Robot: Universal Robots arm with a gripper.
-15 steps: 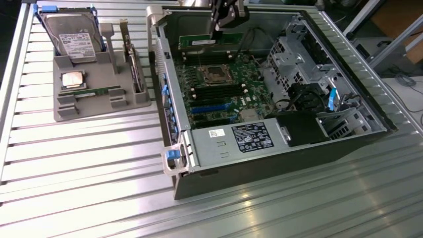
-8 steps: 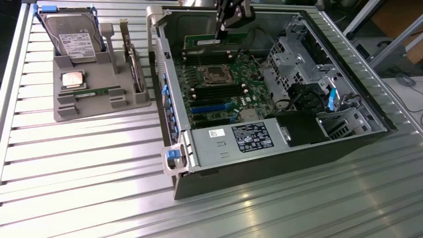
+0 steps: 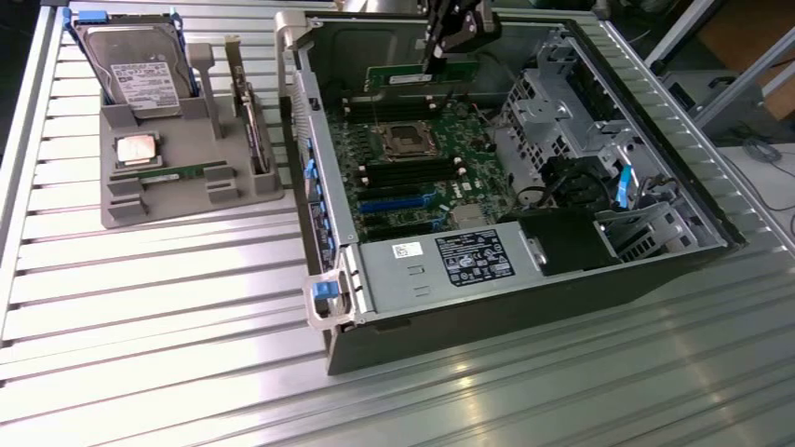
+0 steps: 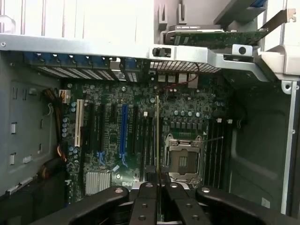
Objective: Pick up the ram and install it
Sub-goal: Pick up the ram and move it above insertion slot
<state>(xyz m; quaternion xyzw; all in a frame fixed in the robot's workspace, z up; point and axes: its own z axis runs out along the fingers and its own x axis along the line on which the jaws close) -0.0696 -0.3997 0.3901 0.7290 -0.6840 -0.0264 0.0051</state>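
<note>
One ribbed metal surface (image 3: 149, 307) carries everything. On it stands one open computer case (image 3: 497, 307), the largest thing, with one green motherboard (image 3: 423, 158) inside and one boxed power supply (image 3: 448, 265) bearing a label at the near end. In the exterior view's left sits one grey holder tray (image 3: 186, 186). It carries one hard drive (image 3: 137, 65) standing at its far end, one square silvery processor (image 3: 137, 149) and one ram stick (image 3: 186, 172) standing on edge in slotted holders just beside the processor.

One hand (image 3: 435, 70) hangs over the far part of the motherboard, clenched on a second ram (image 4: 157, 136). In the wrist view this stick shows edge-on between the fingers (image 4: 143, 206), upright above the slots beside the one empty processor socket (image 4: 183, 161).
</note>
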